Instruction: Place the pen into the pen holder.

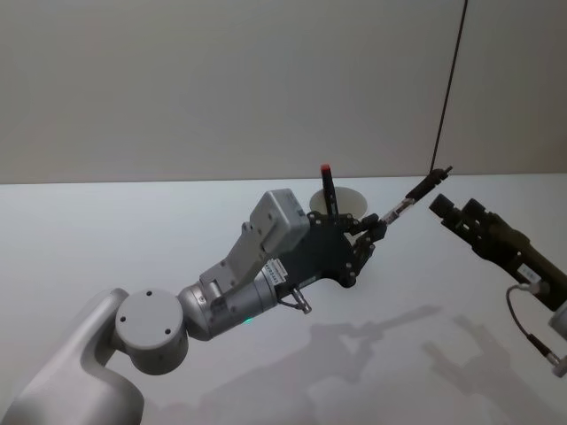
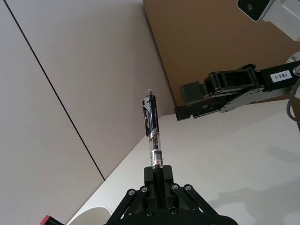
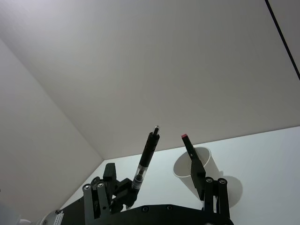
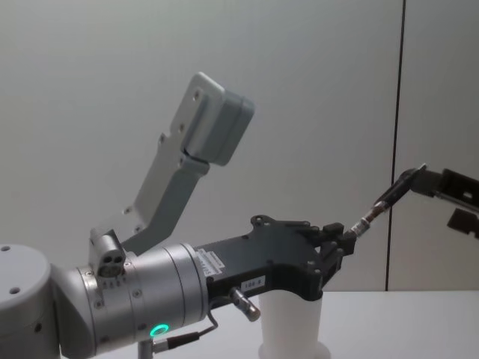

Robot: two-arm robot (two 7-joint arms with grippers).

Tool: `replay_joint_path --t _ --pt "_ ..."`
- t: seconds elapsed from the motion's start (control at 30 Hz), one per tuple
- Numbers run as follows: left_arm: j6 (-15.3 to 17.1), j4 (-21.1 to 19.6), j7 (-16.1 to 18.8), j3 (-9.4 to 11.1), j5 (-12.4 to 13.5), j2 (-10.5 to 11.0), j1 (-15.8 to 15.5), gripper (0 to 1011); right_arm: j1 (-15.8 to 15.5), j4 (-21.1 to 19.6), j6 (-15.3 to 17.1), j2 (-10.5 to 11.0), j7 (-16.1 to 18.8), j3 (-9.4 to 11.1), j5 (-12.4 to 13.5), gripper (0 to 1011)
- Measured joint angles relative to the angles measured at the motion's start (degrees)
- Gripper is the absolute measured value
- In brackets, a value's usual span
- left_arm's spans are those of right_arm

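My left gripper (image 1: 370,232) is shut on the lower end of a black and clear pen (image 1: 412,197). The pen slants up and to the right, off the table. In the left wrist view the pen (image 2: 153,133) rises from the fingers (image 2: 157,176). The white pen holder (image 1: 347,202) stands just behind the left gripper, with a black red-capped marker (image 1: 327,188) upright in it. My right gripper (image 1: 454,208) hovers open close to the pen's top end, apart from it in the left wrist view (image 2: 185,101).
The white table (image 1: 106,239) meets a plain wall behind. A dark vertical seam (image 1: 447,88) runs down the wall above the pen's top end. The left arm's grey forearm (image 1: 221,292) crosses the table's front left.
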Motion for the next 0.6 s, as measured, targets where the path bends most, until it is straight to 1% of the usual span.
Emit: replay_joint_path --t 0.6 --pt "0.0 0.0 0.0 0.0 0.0 0.0 0.0 120 2.4 1.1 0.8 -1.6 -4.5 -2.1 2.3 1002"
